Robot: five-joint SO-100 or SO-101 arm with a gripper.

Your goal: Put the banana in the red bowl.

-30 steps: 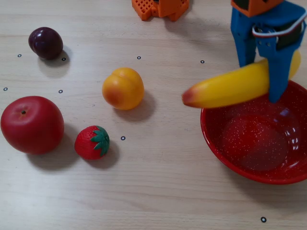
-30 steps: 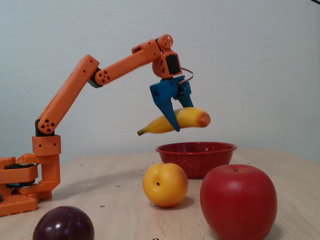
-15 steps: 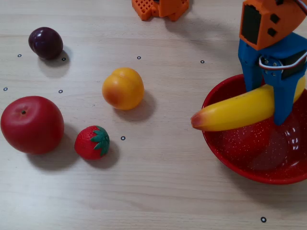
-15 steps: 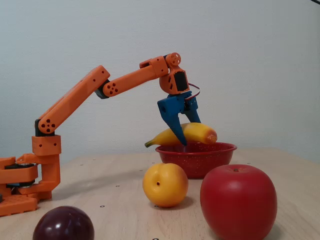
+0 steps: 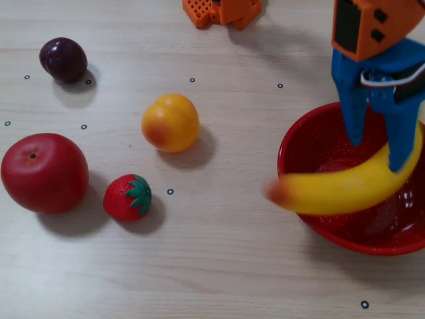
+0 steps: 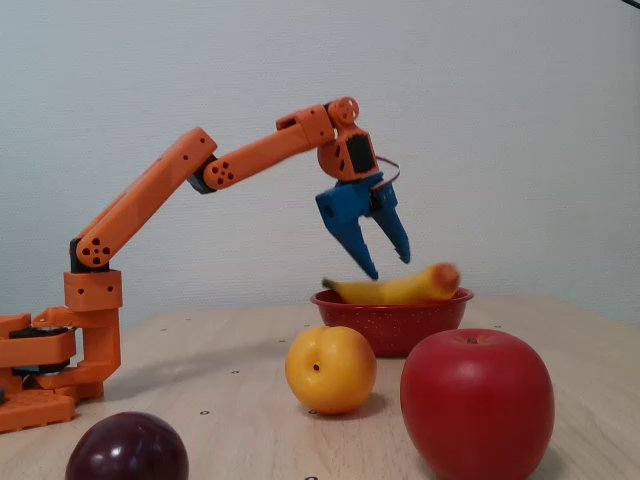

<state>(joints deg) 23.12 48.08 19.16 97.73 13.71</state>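
Now, left to right:
apple [image 5: 44, 173]: on the bench, untouched.
banana [image 5: 345, 188]: blurred, lying across the bowl's near rim — red tip overhanging.
bowl [image 5: 312, 219]: under the banana.
tool [image 6: 388, 262]: jaws apart, empty, above the bowl.
progress: banana released — settling remains, seemingly.

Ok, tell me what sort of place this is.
Probably a hobby or lab tabletop for robot practice: a small orange arm on a bare wooden table, toy fruit such as the apple, and a plain wall behind.

- Orange 3D-printed arm [image 6: 150, 195], black round screw holes at its joints.
- Blue two-fingered hand [image 6: 388, 262], pointed fingers.
- Red-white cable [image 5: 392, 72] at the wrist.
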